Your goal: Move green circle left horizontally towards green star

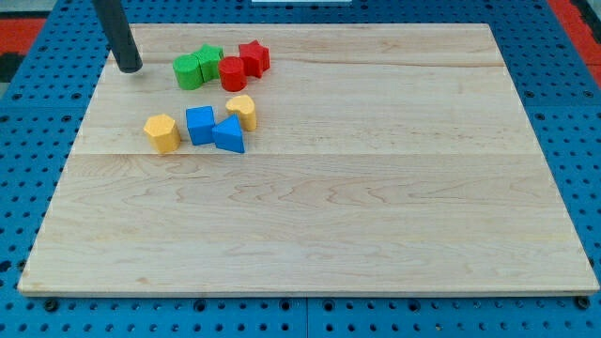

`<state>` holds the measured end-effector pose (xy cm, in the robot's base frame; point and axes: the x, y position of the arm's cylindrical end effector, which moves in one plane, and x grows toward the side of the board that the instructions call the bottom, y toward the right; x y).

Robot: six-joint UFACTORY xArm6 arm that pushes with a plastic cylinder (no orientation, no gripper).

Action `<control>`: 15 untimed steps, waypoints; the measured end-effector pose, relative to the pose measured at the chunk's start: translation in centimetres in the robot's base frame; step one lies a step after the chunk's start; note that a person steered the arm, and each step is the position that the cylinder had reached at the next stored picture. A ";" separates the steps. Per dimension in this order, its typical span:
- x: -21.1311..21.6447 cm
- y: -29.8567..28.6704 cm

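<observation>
My tip, a bare rod with no jaws to clench, rests on the surface left of the green circle, which touches the green star

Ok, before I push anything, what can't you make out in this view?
- My rod is cut off by the view's top; only the lower part and my tip show.
- The two green blocks sit pressed together, so I cannot see the sides where they touch.
- The red block hides part of the red star behind it.
</observation>
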<state>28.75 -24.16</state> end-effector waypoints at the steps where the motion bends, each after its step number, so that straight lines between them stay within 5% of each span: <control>1: 0.0 0.0; 5: 7.4 5.6; 9: 4.7 11.3; 11: 4.7 0.9; 12: -1.6 -0.5; 14: -3.3 14.6; 15: -2.8 15.0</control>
<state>25.95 -9.17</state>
